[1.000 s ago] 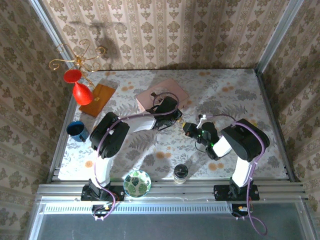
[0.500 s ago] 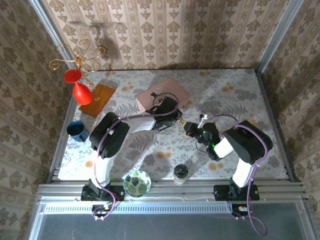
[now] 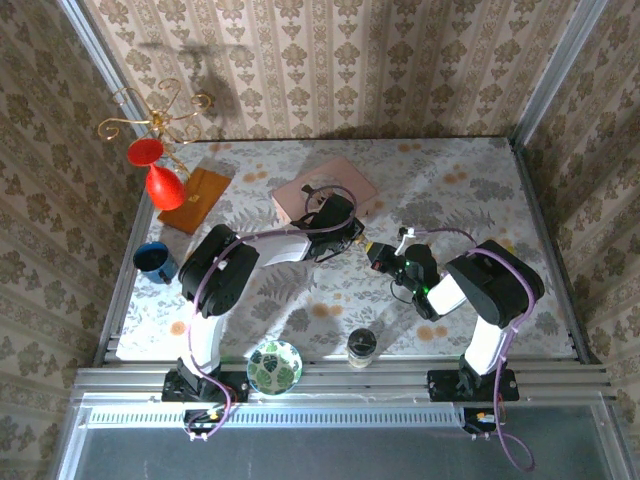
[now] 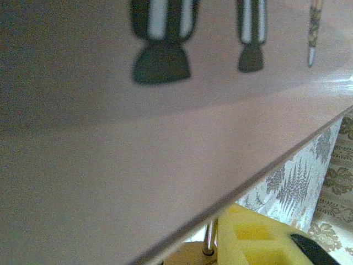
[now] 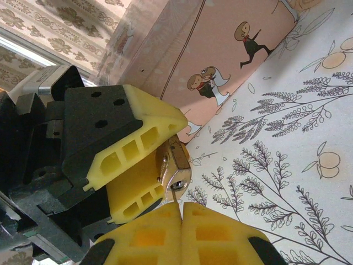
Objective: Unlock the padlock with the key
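Note:
The small brass padlock [image 5: 177, 163] is clamped between the yellow fingers [image 5: 138, 128] of my left gripper [image 3: 346, 238], just off the corner of the pink box [image 3: 325, 190]. Its keyhole faces my right gripper [image 5: 181, 207], which is shut on the key. Only the key's thin blade [image 5: 175, 196] shows, its tip at the keyhole. In the left wrist view the lock's steel shackle [image 4: 209, 238] rises beside one yellow finger [image 4: 255, 238], under the pink box [image 4: 138, 154]. Seen from above, my right gripper [image 3: 378, 255] sits close to the right of the left one.
A blue cup [image 3: 155, 261] stands at the left edge, with a patterned bowl [image 3: 274, 366] and a dark-lidded jar [image 3: 361, 345] near the front. A brown board [image 3: 196, 198] and a gold stand with a red goblet [image 3: 155, 165] occupy the back left. Flowered cloth [image 3: 470, 190] covers the table.
The right arm's elbow has shifted slightly to the right and its gripper has edged upward. The left arm and the padlock have stayed put.

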Tool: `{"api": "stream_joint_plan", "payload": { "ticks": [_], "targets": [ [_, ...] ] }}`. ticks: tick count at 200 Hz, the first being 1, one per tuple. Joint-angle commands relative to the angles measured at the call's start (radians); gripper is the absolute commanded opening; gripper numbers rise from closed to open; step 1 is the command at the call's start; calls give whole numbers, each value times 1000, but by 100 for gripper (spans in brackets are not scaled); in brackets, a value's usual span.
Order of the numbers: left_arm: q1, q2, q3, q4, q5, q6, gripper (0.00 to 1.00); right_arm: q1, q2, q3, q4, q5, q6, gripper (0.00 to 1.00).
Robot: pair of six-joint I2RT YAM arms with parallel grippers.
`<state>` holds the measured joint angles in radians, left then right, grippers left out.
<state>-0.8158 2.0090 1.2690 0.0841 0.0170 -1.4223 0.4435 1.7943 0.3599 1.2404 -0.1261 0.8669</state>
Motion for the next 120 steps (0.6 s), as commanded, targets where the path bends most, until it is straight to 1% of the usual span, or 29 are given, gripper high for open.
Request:
{"api": "stream_joint_plan", "payload": {
  "ticks": [1,65,120],
  "targets": [
    [7,-21,-19,11,21,-49,0,6,22,39,47,43,-5,0],
    [1,-20,-13,14,33,-55,0,18,55,59,66,53,-4,0],
    [0,-16,-17,23,38,-73,0,23,5,45,64,55,-28,0]
  ]
}}
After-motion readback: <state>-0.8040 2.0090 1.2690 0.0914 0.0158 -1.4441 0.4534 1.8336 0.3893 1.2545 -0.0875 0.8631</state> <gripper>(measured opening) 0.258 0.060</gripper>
